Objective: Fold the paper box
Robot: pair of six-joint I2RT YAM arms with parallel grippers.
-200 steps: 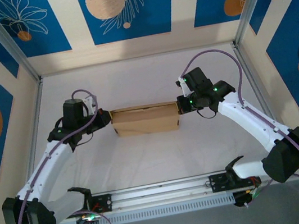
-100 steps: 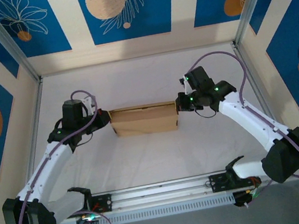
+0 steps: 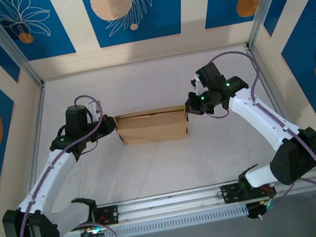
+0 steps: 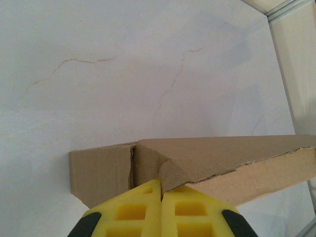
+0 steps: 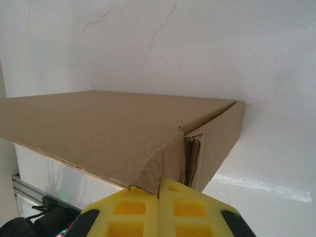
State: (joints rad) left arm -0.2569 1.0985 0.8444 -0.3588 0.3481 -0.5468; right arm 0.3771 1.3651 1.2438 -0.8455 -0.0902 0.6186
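1. The white table (image 3: 154, 173) is showing thin, faint crack lines across its surface.
2. The brown paper box (image 3: 152, 125) is held up above it near the middle, its long side running left to right.

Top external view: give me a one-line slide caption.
Paper box held above the white table, left gripper at its left end, right gripper at its right end, both shut.
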